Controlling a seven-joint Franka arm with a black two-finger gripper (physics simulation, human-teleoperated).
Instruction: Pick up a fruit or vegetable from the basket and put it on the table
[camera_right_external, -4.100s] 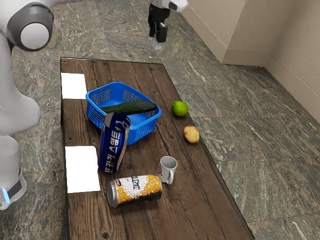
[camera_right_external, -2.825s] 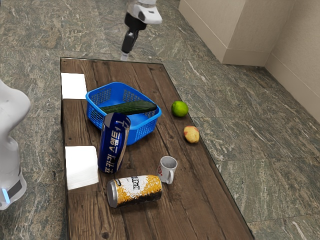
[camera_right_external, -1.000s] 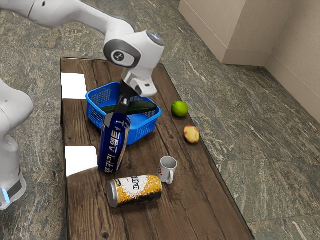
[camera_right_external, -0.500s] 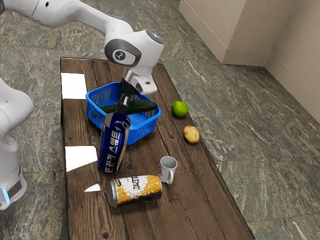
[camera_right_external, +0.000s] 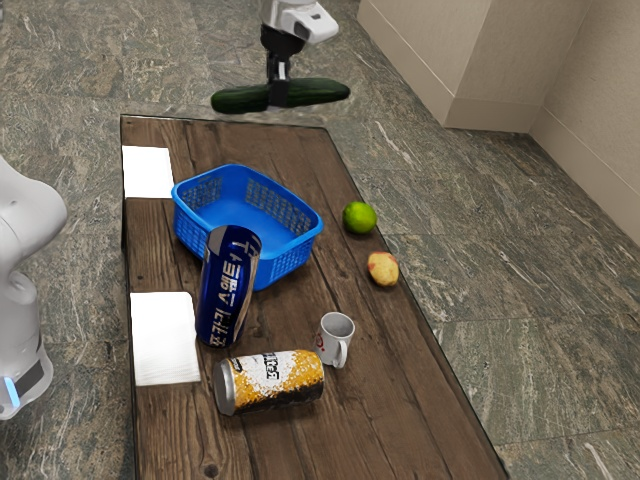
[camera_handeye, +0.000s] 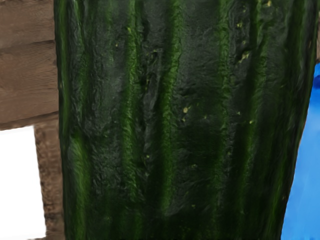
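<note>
The pincer (camera_right_external: 280, 95) is clamped around the middle of the cucumber (camera_right_external: 322, 92), holding it aloft, outside the blue basket (camera_right_external: 285, 265). The pick looks done, so carrying and placing seem in hand. Next calls for lowering it level onto the wooden surface (camera_right_external: 290, 152), away from the basket's rim, then letting go.

Basket (camera_right_external: 288, 262): here on the table (camera_right_external: 390, 410)
Lime (camera_right_external: 360, 218): near it, toward the exterior view's right
Mug (camera_right_external: 331, 343): right beside the lying can (camera_right_external: 270, 382)
</note>
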